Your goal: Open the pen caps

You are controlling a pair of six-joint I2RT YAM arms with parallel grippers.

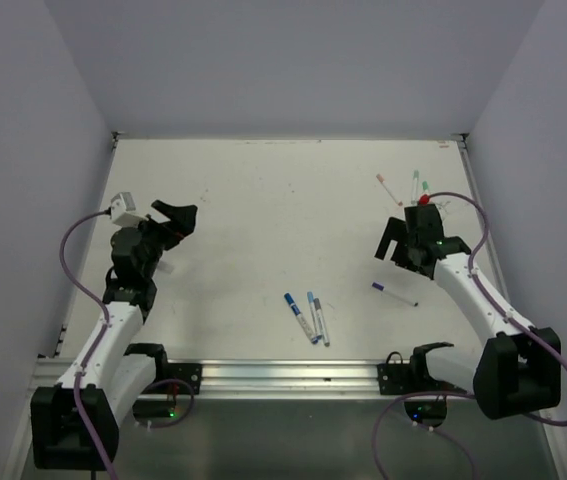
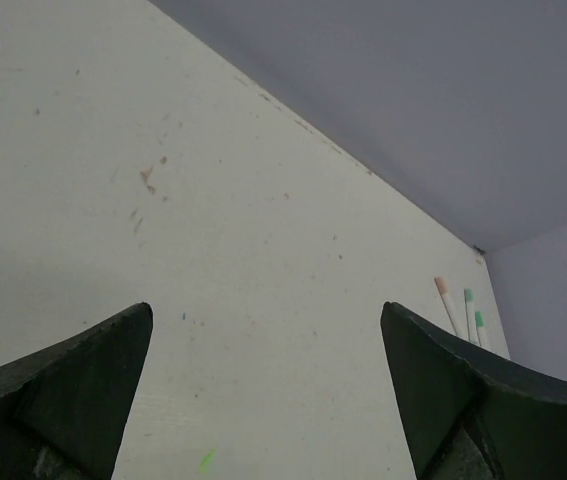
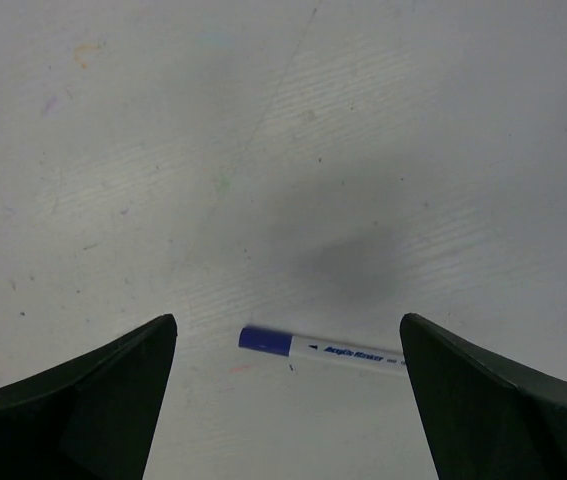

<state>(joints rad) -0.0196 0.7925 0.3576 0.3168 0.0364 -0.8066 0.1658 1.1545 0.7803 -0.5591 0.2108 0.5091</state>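
Both grippers hang open over the white table (image 1: 263, 200) with nothing between their fingers. My right gripper (image 1: 393, 247) (image 3: 288, 320) is above a white pen (image 3: 348, 352) lying flat, its dark blue-purple cap (image 3: 263, 340) still on and pointing left; the top view shows this pen (image 1: 395, 294) just in front of the gripper. My left gripper (image 1: 176, 213) (image 2: 265, 310) is over bare table at the left. A group of pens with blue and light blue caps (image 1: 305, 316) lies at the front centre. An orange-capped pen (image 1: 387, 188) (image 2: 445, 303) and two green-capped pens (image 1: 419, 184) (image 2: 470, 312) lie at the back right.
Grey walls close in the table at the back and on both sides. A metal rail (image 1: 283, 375) with the arm bases runs along the near edge. Purple cables (image 1: 75, 270) loop beside each arm. Faint coloured marks stain the table surface.
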